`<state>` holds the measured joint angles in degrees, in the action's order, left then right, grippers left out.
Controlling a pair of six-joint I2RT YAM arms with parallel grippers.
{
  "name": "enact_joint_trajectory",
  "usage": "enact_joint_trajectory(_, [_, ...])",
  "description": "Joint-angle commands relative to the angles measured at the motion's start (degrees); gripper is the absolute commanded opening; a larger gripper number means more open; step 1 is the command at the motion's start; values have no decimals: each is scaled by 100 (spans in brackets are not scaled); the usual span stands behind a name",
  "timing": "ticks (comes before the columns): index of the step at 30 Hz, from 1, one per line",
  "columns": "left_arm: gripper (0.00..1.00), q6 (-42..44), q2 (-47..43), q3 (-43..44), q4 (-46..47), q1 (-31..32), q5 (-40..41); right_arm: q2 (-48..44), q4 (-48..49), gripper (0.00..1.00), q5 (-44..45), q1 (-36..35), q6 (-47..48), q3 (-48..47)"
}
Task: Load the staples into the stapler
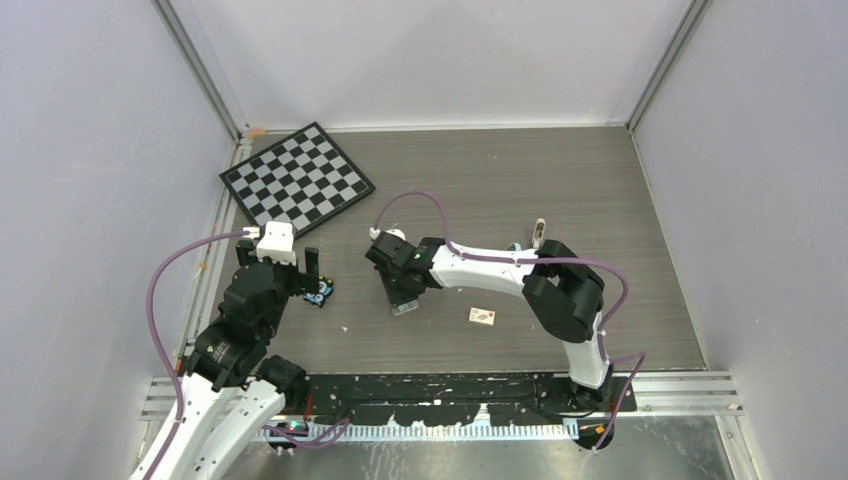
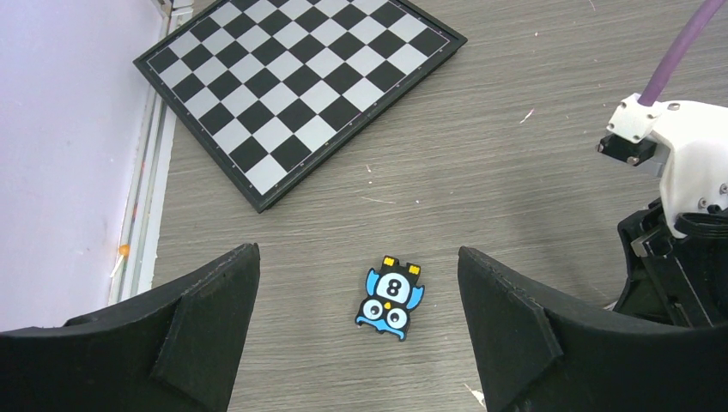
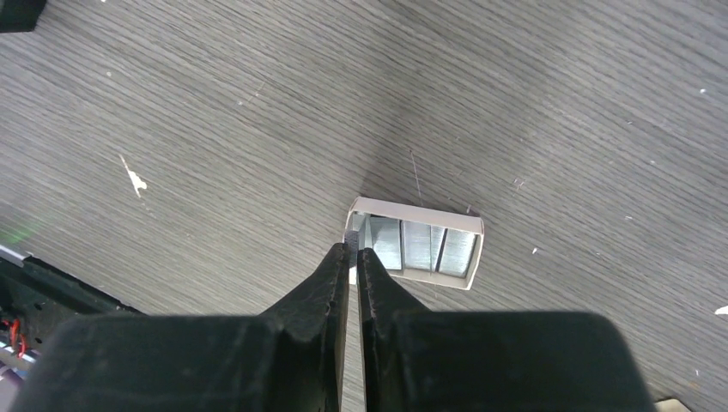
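The staples [image 3: 421, 245] are silvery ribbed strips lying in a small white open tray [image 3: 416, 210] on the table. My right gripper [image 3: 354, 249] is shut, its tips pinching a thin strip of staples at the tray's left end; from above it [image 1: 404, 298] hangs over the tray [image 1: 407, 308]. A slim pale object with a bit of teal beside it, apparently the stapler [image 1: 538, 232], stands behind the right arm's elbow, partly hidden. My left gripper [image 2: 356, 251] is open wide and empty, hovering over the table at the left [image 1: 290, 272].
A small black-and-blue owl gadget [image 2: 391, 292] lies between and beyond the left fingers [image 1: 320, 293]. A chessboard [image 1: 297, 177] rests at the back left. A small white box with a red mark [image 1: 483, 316] lies right of the tray. The right arm's wrist [image 2: 678, 172] is close by.
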<state>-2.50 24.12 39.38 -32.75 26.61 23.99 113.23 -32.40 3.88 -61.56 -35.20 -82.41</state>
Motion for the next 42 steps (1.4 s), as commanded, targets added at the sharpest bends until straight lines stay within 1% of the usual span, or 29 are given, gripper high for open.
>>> enact_joint_trajectory(1, [86,34,-16,-18,337,-7,26,-492,-38,13,151,-40,22,-207])
enact_joint_trajectory(9, [86,32,-20,-18,335,-13,27,-805,-198,13,366,-34,59,-74])
enact_joint_trajectory(15, [86,25,-36,-26,330,-10,3,-1066,-386,13,731,24,93,345])
enact_joint_trajectory(19, [86,27,-46,-23,322,-8,-8,-1305,-587,13,1070,75,75,637])
enact_joint_trajectory(28, [86,9,-69,-18,309,-12,-35,-1487,-1565,14,2254,134,75,937])
enact_joint_trajectory(34, [86,3,-76,-26,310,-9,-45,-1176,-1999,14,2756,137,28,860])
enact_joint_trajectory(42, [86,-4,-74,-22,310,-11,-52,-643,-1884,14,2662,144,22,761])
